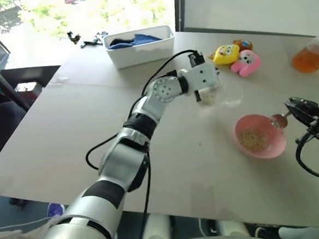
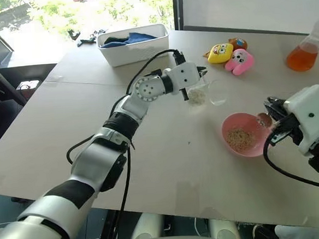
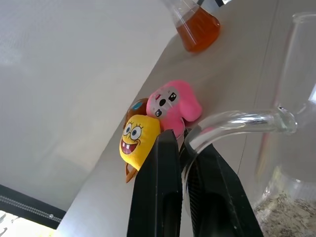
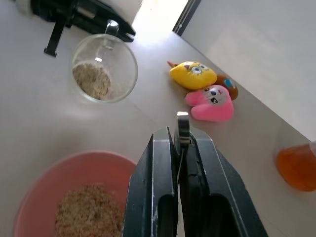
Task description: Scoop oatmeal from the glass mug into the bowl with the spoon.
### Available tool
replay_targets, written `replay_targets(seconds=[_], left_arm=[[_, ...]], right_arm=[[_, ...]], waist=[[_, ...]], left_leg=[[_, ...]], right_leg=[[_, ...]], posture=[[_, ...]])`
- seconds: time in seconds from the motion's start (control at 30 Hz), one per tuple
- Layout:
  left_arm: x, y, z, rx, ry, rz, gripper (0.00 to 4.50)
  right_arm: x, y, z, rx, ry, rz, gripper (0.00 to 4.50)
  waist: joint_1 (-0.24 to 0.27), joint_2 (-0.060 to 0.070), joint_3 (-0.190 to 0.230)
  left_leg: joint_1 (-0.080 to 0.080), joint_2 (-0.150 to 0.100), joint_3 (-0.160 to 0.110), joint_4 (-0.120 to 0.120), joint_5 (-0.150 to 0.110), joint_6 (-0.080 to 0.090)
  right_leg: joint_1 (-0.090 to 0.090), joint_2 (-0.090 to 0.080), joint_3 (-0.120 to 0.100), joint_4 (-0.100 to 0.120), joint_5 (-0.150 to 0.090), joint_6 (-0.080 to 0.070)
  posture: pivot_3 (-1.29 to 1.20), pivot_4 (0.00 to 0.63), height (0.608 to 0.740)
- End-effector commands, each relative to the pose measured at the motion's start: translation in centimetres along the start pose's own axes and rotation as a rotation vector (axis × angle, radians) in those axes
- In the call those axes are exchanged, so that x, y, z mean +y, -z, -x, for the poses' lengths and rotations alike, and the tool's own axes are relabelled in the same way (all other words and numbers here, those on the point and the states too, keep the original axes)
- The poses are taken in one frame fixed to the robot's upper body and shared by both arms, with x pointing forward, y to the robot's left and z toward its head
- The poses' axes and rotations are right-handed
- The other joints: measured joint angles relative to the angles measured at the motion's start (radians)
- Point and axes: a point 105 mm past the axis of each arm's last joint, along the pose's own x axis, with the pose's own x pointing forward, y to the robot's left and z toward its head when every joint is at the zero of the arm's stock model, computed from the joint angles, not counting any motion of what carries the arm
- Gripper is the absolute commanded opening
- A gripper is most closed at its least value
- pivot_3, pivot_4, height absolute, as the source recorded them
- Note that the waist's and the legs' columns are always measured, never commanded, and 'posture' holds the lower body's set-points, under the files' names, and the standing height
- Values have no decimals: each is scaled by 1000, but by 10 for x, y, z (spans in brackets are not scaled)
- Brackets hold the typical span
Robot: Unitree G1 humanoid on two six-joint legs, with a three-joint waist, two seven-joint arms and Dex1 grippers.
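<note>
My left gripper (image 1: 205, 90) is shut on the handle of the glass mug (image 1: 209, 97), with both black fingers (image 3: 160, 168) clamped on the clear loop. The mug (image 4: 103, 74) is tilted to the right at mid-table with oatmeal (image 4: 91, 79) in its bottom; whether it touches the table I cannot tell. To its right sits the pink bowl (image 1: 271, 144), holding a small heap of oatmeal (image 1: 252, 139). My right gripper (image 1: 294, 108) is shut on the spoon's handle (image 4: 182, 122). The spoon's small bowl (image 1: 280, 121) hangs over the pink bowl's far right rim.
A white tub (image 1: 144, 54) with blue cloth stands at the back of the table. Yellow and pink plush toys (image 1: 236, 56) lie behind the mug. A flask of orange liquid (image 1: 308, 59) stands at the far right. The table's front edge (image 1: 210, 211) runs near me.
</note>
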Motion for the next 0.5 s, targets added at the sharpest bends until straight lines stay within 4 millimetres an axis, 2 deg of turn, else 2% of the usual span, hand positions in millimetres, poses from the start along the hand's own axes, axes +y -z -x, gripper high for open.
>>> replay_targets(seconds=[0.03, 0.1, 0.23, 0.37, 0.5], left_arm=[[18, -12, 7, -52, -91, 52, 90], [18, -9, 11, -44, -113, 91, 90], [17, -7, 18, -30, -184, 171, 90], [20, -6, 25, -5, -214, 186, 90], [27, -11, 31, -14, -257, 207, 90]], right_arm=[[-29, -25, 3, -210, 128, -348, 0], [-36, -39, 0, -303, 128, -514, 0], [-26, -62, -21, -408, 39, -735, 0], [-15, -70, -38, -412, -29, -799, 0], [0, -67, -61, -367, -85, -820, 0]], waist=[[-1, 0, 0], [-4, 0, 0], [-9, 1, 0], [-5, 1, 0], [-1, 1, 0]], left_leg=[[0, 0, 0, 0, 0, 0], [1, 1, 0, 0, 0, 0], [4, 1, -1, 0, 0, 1], [2, 1, -1, 1, 0, 1], [2, 1, -1, 1, 2, -3]], right_leg=[[0, 0, 0, 1, 0, 0], [0, 0, 1, 1, 0, 0], [1, 0, 3, 3, 0, 0], [1, 1, 2, 3, 0, 0], [1, 0, 2, 2, 0, 0]], posture=[[0, 150, 740], [0, 150, 740], [0, 150, 740], [0, 150, 740], [0, 150, 740]])
